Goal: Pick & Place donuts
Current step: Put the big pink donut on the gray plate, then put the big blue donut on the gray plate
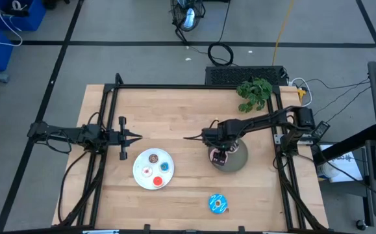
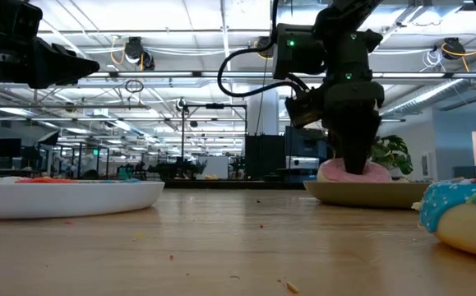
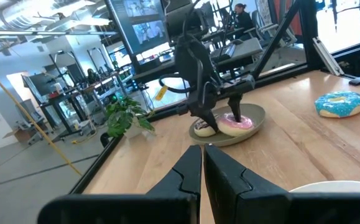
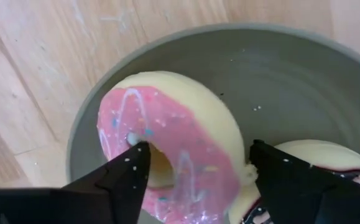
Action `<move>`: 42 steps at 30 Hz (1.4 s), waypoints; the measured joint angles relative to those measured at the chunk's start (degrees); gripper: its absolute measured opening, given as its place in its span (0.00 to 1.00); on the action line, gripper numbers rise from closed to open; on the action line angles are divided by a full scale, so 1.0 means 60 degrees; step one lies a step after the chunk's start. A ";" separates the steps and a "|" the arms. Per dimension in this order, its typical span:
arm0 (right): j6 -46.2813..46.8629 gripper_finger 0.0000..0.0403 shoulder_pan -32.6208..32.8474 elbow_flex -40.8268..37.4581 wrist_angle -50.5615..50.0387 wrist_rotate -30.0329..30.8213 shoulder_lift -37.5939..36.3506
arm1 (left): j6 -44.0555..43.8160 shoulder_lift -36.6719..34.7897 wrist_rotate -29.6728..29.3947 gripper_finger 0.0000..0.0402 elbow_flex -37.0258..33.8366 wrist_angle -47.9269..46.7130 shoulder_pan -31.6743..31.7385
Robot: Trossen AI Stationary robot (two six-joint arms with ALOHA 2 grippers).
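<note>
The pink donut (image 4: 167,124) lies on the grey plate (image 4: 279,68), right of the table's middle, beside the brown donut (image 3: 203,129). My right gripper (image 4: 198,152) stands over the plate (image 1: 238,161), pointing down, open around the pink donut's ring. The blue sprinkled donut (image 1: 217,204) lies on the bare table near the front edge. The brown, red, blue and white tiny donuts lie on the white plate (image 1: 139,174). My left gripper (image 1: 136,136) is shut and empty, hovering left of the white plate. My right gripper has one finger (image 4: 130,168) in the pink donut's hole and the other (image 4: 273,168) outside the ring, with one stretch of the ring (image 4: 229,155) between them. The fingers come from above, pointing down. The donut rests on the grey plate, slightly tilted toward the brown donut.
A small green plant (image 1: 254,93) stands at the table's far right corner. A black frame rail (image 1: 194,86) runs along the far edge and side rails run down both sides. Bare wood lies between the two plates and along the front.
</note>
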 joint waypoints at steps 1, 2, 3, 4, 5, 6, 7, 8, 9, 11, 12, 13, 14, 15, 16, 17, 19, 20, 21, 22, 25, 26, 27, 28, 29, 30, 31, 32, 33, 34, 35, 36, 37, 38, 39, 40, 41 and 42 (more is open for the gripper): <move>0.0000 0.66 -0.0034 0.0000 -0.0038 -0.0005 -0.0043 | -0.0001 -0.0002 0.0000 0.06 0.0000 0.0000 -0.0002; -0.0004 0.68 -0.0050 0.0000 -0.0074 -0.0010 -0.0093 | -0.0001 -0.0004 0.0000 0.06 0.0000 0.0005 -0.0001; -0.0004 0.70 -0.0068 0.0000 -0.0094 0.0000 -0.0165 | 0.0000 -0.0004 0.0000 0.06 0.0000 0.0007 -0.0004; -0.0007 0.71 -0.0094 0.0000 -0.0117 0.0004 -0.0238 | 0.0000 0.0000 0.0000 0.06 0.0000 0.0006 -0.0001; -0.0007 0.73 -0.0118 0.0000 -0.0174 0.0003 -0.0314 | 0.0000 -0.0001 0.0000 0.06 0.0000 0.0010 -0.0002; -0.0004 0.74 -0.0141 0.0000 -0.0218 -0.0004 -0.0373 | 0.0000 -0.0001 0.0000 0.06 0.0000 0.0029 -0.0003; -0.0004 0.74 -0.0177 0.0000 -0.0253 -0.0004 -0.0464 | 0.0000 -0.0004 -0.0002 0.06 0.0000 0.0025 -0.0002; -0.0007 0.75 -0.0207 -0.0004 -0.0291 -0.0004 -0.0586 | 0.0000 0.0000 0.0000 0.06 0.0000 0.0015 -0.0003; -0.0001 0.75 -0.0238 -0.0004 -0.0297 -0.0004 -0.0719 | 0.0000 0.0000 0.0000 0.06 0.0000 0.0011 0.0000; 0.0017 0.75 -0.0259 -0.0004 -0.0309 0.0001 -0.1043 | 0.0000 -0.0003 0.0000 0.06 0.0000 0.0012 0.0000; 0.0032 0.75 -0.0267 -0.0004 -0.0294 0.0011 -0.1214 | 0.0000 0.0000 0.0000 0.06 0.0000 0.0015 -0.0003; 0.0111 0.75 -0.0269 -0.0004 -0.0259 0.0000 -0.1404 | 0.0000 -0.0001 0.0000 0.06 0.0000 0.0012 -0.0004; 0.0271 0.74 -0.0264 -0.0004 -0.0200 -0.0025 -0.1595 | 0.0000 -0.0002 0.0000 0.06 0.0000 0.0013 -0.0002; 0.0501 0.74 -0.0222 -0.0004 -0.0158 -0.0051 -0.1790 | 0.0000 -0.0003 0.0000 0.06 0.0000 0.0011 -0.0003; 0.0768 0.73 -0.0141 -0.0004 -0.0111 -0.0047 -0.2015 | 0.0000 0.0000 0.0000 0.06 0.0000 0.0011 -0.0003; 0.0975 0.73 -0.0017 -0.0004 -0.0034 -0.0047 -0.2191 | 0.0000 -0.0004 0.0000 0.06 0.0000 0.0011 0.0000; 0.1013 0.72 0.0427 -0.0004 0.0213 -0.0041 -0.2532 | 0.0000 -0.0004 0.0000 0.06 0.0000 0.0014 -0.0003; 0.0985 0.71 0.0718 -0.0004 0.0421 -0.0014 -0.2681 | 0.0000 -0.0003 0.0000 0.06 0.0000 0.0012 -0.0003; 0.0982 0.71 0.1016 -0.0004 0.0707 0.0004 -0.2815 | 0.0000 -0.0002 0.0000 0.06 0.0000 0.0011 -0.0004; 0.1015 0.70 0.1318 -0.0004 0.1028 0.0068 -0.2932 | 0.0000 -0.0002 0.0000 0.06 0.0000 0.0011 -0.0002; 0.1522 0.68 0.2078 0.0006 0.1850 0.0350 -0.3152 | 0.0000 -0.0003 0.0000 0.06 0.0000 0.0062 0.0000; 0.1708 0.67 0.2294 0.0086 0.1852 0.0471 -0.3162 | 0.0000 0.0000 0.0000 0.06 0.0000 0.0062 -0.0004; 0.1854 0.65 0.2491 0.0181 0.1739 0.0496 -0.3159 | -0.0003 -0.0001 0.0003 0.06 0.0000 0.0062 -0.0003; 0.1996 0.64 0.2691 0.0295 0.1515 0.0539 -0.3147 | -0.0013 0.0000 0.0004 0.06 0.0000 0.0066 -0.0002; 0.2134 0.63 0.2875 0.0425 0.1245 0.0700 -0.3116 | -0.0049 0.0000 0.0004 0.06 0.0000 0.0066 -0.0004; 0.2224 0.61 0.3048 0.0571 0.0977 0.0889 -0.3073 | -0.0066 -0.0002 0.0004 0.06 0.0000 0.0067 -0.0002; 0.2242 0.59 0.3228 0.0725 0.0704 0.1084 -0.3034 | -0.0066 -0.0004 0.0004 0.06 0.0000 0.0069 -0.0002; 0.2227 0.58 0.3404 0.0883 0.0397 0.1280 -0.2996 | -0.0066 -0.0004 0.0004 0.06 0.0000 0.0069 -0.0004; 0.2206 0.55 0.3553 0.1066 0.0133 0.1471 -0.2932 | -0.0069 -0.0004 0.0004 0.06 0.0000 0.0073 -0.0003; 0.2171 0.53 0.3690 0.1260 -0.0030 0.1662 -0.2847 | -0.0067 -0.0002 0.0001 0.06 0.0000 0.0070 -0.0002; 0.2144 0.50 0.3825 0.1453 -0.0181 0.1815 -0.2748 | -0.0069 0.0000 0.0004 0.06 0.0000 0.0070 0.0000; 0.2108 0.48 0.3956 0.1614 -0.0355 0.1934 -0.2636 | -0.0069 -0.0004 0.0003 0.06 0.0000 0.0073 -0.0003; 0.2069 0.45 0.4063 0.1784 -0.0562 0.1975 -0.2522 | -0.0068 -0.0003 0.0000 0.06 0.0000 0.0072 0.0000; 0.2025 0.41 0.4133 0.1914 -0.0663 0.1974 -0.2420 | -0.0057 -0.0003 0.0000 0.06 0.0000 0.0069 -0.0004; 0.1992 0.38 0.4192 0.2011 -0.0685 0.1962 -0.2334 | -0.0036 -0.0003 0.0000 0.06 0.0000 0.0073 -0.0003; 0.1955 0.35 0.4232 0.2040 -0.0675 0.1928 -0.2292 | -0.0033 -0.0004 0.0000 0.06 0.0000 0.0073 -0.0004; 0.1946 0.32 0.4243 0.2040 -0.0674 0.1892 -0.2288 | -0.0033 -0.0004 0.0000 0.06 0.0000 0.0063 -0.0001; 0.1974 0.29 0.4242 0.2036 -0.0709 0.1874 -0.2296 | -0.0039 0.0000 0.0000 0.06 0.0000 0.0052 -0.0003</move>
